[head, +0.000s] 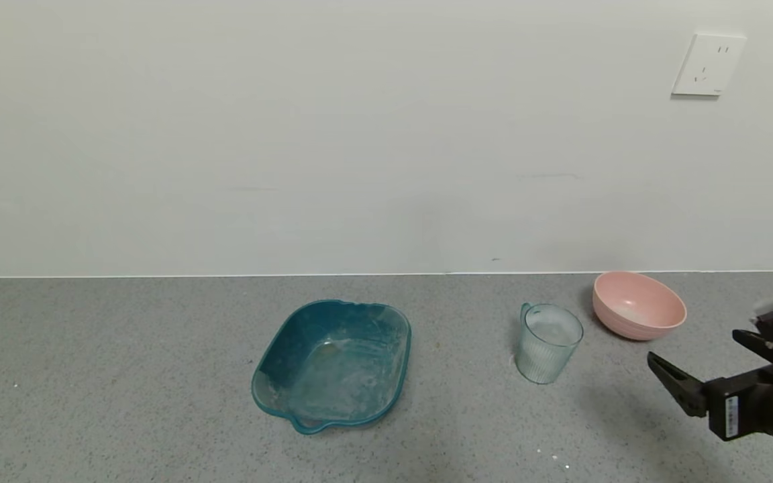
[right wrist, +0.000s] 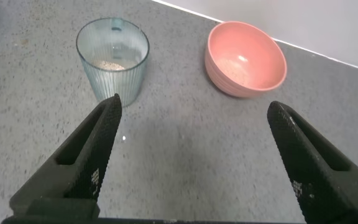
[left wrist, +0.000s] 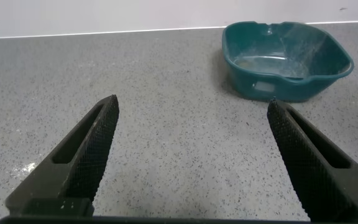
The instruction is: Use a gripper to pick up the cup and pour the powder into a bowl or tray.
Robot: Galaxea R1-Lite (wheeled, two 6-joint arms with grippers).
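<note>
The ribbed pale blue-green cup (head: 549, 343) stands upright on the grey counter, its handle toward the wall. A thin layer of whitish powder (right wrist: 107, 64) lies in its bottom. The pink bowl (head: 639, 305) sits just right of the cup, near the wall, with a faint whitish patch inside. My right gripper (head: 694, 347) is open and empty, well above the counter, to the right of the cup and in front of the bowl. In the right wrist view the cup (right wrist: 112, 59) and the bowl (right wrist: 246, 57) lie beyond the open gripper (right wrist: 194, 102). My left gripper (left wrist: 192, 102) is open and empty, out of the head view.
A teal squarish tray with handles (head: 396, 376), dusted with white residue, sits left of the cup; it also shows in the left wrist view (left wrist: 253, 81). A wall runs along the counter's back edge. A few white specks (head: 561, 461) lie on the counter near the front.
</note>
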